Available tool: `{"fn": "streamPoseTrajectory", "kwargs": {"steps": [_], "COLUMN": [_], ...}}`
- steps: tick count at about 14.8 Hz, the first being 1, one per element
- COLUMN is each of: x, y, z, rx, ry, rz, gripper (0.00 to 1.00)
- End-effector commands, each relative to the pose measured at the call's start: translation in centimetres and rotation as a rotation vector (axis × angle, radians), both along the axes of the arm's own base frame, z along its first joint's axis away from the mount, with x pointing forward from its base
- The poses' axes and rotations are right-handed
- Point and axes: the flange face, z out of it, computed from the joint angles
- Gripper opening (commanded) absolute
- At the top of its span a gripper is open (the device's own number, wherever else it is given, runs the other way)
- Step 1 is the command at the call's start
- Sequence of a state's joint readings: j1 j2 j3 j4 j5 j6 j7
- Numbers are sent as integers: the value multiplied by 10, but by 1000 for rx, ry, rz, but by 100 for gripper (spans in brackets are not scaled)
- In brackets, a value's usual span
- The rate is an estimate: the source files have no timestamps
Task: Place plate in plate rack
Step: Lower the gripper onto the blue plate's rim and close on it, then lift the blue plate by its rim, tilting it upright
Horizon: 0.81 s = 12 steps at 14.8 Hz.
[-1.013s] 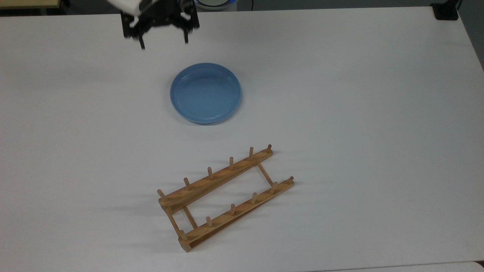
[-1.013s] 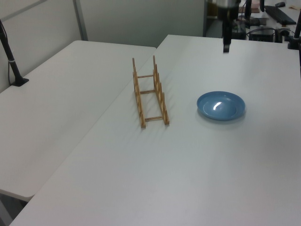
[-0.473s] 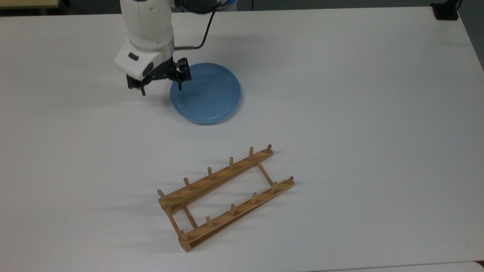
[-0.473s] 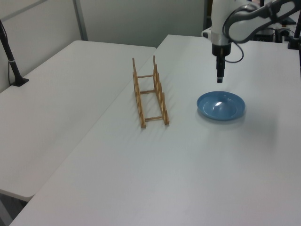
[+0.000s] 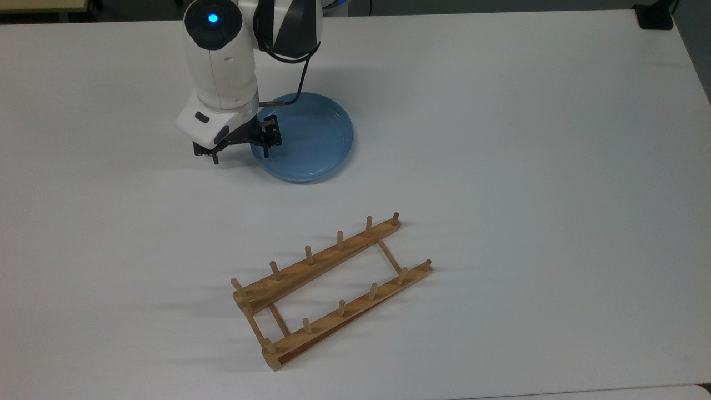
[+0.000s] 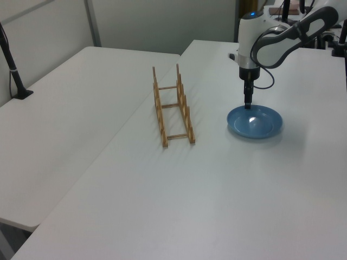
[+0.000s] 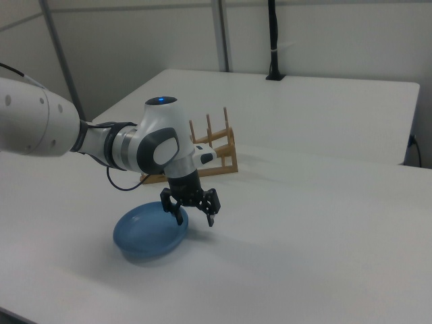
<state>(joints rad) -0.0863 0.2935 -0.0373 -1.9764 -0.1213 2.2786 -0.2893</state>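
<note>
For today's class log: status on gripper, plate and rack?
Gripper open, straddling the round light-blue plate rim. Plate flat on table. Light-brown wooden plate rack empty, path clear.

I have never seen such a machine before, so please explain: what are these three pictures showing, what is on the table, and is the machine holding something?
The white machine is a robot arm. At its end is a black gripper with two fingers, which works like a simple hand. All three pictures show the same moment from different cameras: the top view looks down from above, and the left view and the right view look across the table from two sides.

On the white table lie two things. One is a round blue plate, lying flat. The other is a wooden plate rack with upright pegs, standing apart from the plate.

The gripper holds nothing. Its fingers are open and hang at the plate's rim, on the top view's left: one finger over the plate, the other outside it. In the right view the gripper shows the same open stance. It looks ready to grasp the rim.
</note>
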Motion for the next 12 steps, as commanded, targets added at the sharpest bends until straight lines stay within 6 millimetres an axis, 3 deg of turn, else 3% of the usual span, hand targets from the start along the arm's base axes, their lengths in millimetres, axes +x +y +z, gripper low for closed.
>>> {"fn": "streamPoseTrajectory", "kwargs": {"steps": [1, 2, 4, 9, 12], "x": [1, 2, 2, 3, 3], "y": [9, 11, 13, 21, 15], "z": [3, 4, 3, 4, 17], "rx": [-9, -9, -8, -6, -17], "ry": [-28, -33, -31, -33, -44], "rz": [-71, -99, -102, -98, -87], "gripper": [42, 20, 0, 0, 0]}}
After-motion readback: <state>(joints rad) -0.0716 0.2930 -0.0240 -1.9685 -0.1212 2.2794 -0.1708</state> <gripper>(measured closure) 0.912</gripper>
